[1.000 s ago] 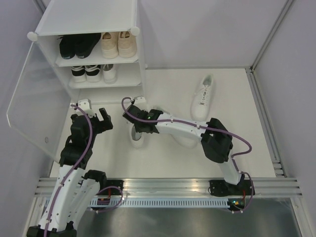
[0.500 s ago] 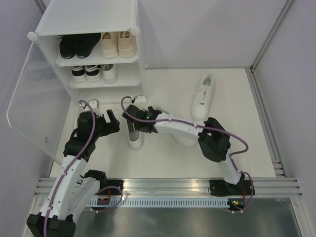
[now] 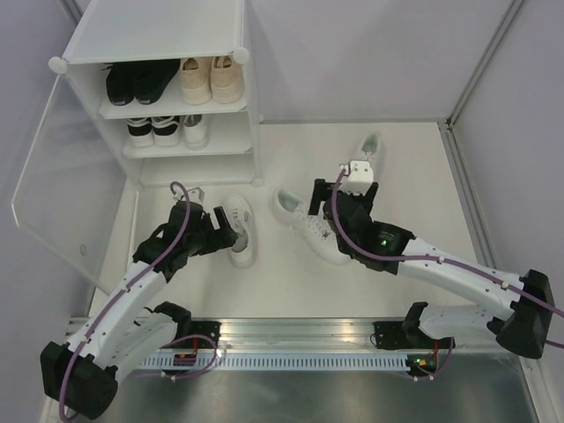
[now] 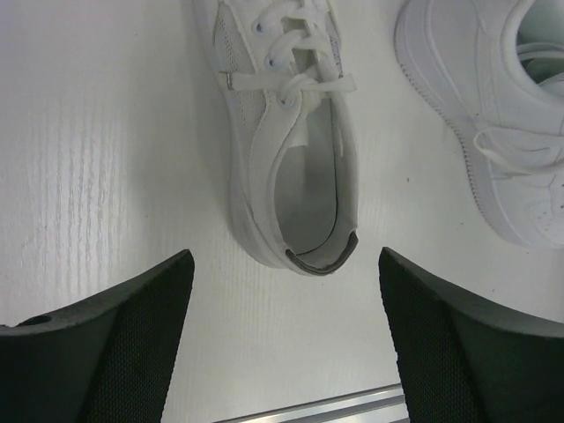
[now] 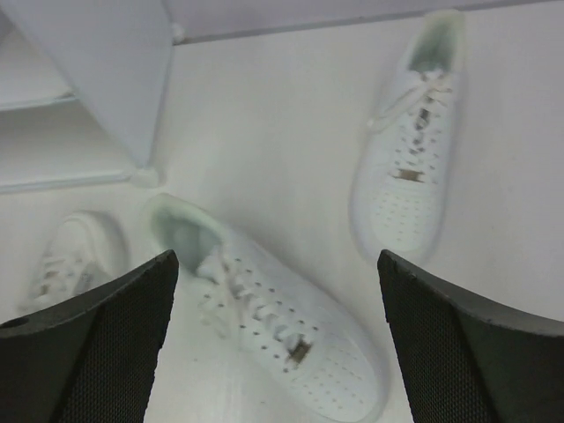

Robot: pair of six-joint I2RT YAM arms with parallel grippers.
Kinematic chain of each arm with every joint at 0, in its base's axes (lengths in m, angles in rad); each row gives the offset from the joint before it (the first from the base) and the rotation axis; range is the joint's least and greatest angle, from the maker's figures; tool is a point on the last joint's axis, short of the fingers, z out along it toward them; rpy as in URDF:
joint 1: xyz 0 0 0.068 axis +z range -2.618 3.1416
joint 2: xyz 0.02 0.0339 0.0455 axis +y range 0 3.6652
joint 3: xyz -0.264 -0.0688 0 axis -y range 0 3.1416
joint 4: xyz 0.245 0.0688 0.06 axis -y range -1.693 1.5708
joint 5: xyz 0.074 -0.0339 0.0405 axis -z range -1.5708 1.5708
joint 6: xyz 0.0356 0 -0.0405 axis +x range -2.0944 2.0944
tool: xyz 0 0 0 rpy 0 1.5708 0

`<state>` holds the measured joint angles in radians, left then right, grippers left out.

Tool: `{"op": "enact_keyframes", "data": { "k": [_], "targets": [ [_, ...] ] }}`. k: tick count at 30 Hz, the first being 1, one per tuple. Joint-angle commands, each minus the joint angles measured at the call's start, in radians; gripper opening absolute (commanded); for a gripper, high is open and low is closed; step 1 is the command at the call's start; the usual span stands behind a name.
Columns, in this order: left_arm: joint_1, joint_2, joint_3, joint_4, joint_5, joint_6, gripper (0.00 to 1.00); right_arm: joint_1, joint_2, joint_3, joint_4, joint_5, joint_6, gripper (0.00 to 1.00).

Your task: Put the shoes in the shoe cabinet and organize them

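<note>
1. Left wrist view: the left gripper (image 4: 282, 260) has its two black fingers spread wide and grips nothing.
2. Between those fingers and just beyond them lies a white lace-up mesh sneaker with a grey-brown heel tab (image 4: 282, 159). It rests on its sole, heel toward the camera and toe away. Neither finger touches it.
3. Right of it lies a white perforated leather sneaker (image 4: 493, 115), near the mesh one but apart from it.
4. In the right wrist view, the right gripper (image 5: 275, 260) also stands wide open and empty above the white table (image 3: 291, 282).
5. The perforated sneaker lies below and between its fingers, with the heel opening up-left and the dotted toe down-right.
6. A third white sneaker with a small metal lace tag (image 5: 410, 167) lies to the upper right, heel away from the camera and well apart from the fingers.
7. In the top view, all three loose sneakers lie on the table, in front and to the right of the tall white translucent shoe cabinet (image 3: 159, 35).
8. Its frosted door panel (image 3: 62, 194) is swung open to the left.
9. The top shelf holds an all-black pair (image 3: 139, 81) and a beige pair (image 3: 211, 77).
10. The shelf below holds a black-and-white pair (image 3: 152, 129) and a single white shoe (image 3: 196, 129).
11. The left arm leans forward, its wrist turned right toward the mesh sneaker.
12. The right arm's elbow juts far right, and its forearm runs back left to the middle of the table.
</note>
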<state>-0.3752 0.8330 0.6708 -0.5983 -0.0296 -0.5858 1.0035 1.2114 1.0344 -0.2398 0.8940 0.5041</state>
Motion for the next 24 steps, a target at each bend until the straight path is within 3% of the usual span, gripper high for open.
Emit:
{"op": "enact_keyframes", "data": {
  "k": [1,7,11,15,18,19,20,24],
  "targets": [
    [-0.053,0.052,-0.014,0.037,-0.105,-0.12,0.87,-0.048,-0.084,-0.18,0.178,0.092,-0.035,0.98],
    [-0.143,0.198,-0.042,0.098,-0.217,-0.2,0.61,-0.176,-0.174,-0.381,0.269,0.063,0.034,0.98],
    [-0.172,0.311,-0.051,0.137,-0.242,-0.232,0.55,-0.209,-0.148,-0.407,0.283,0.031,0.066,0.98],
    [-0.176,0.357,-0.056,0.141,-0.271,-0.252,0.42,-0.21,-0.116,-0.402,0.278,0.023,0.073,0.98],
    [-0.176,0.345,-0.054,0.14,-0.282,-0.249,0.25,-0.212,-0.108,-0.416,0.287,0.022,0.08,0.98],
    [-0.176,0.325,-0.05,0.138,-0.282,-0.246,0.11,-0.212,-0.102,-0.422,0.295,0.02,0.082,0.98],
    [-0.176,0.313,-0.045,0.132,-0.288,-0.237,0.03,-0.212,-0.099,-0.422,0.296,0.019,0.082,0.98],
    [-0.176,0.236,0.033,0.056,-0.323,-0.204,0.02,-0.212,-0.082,-0.418,0.293,0.019,0.083,0.98]
  ]
}}
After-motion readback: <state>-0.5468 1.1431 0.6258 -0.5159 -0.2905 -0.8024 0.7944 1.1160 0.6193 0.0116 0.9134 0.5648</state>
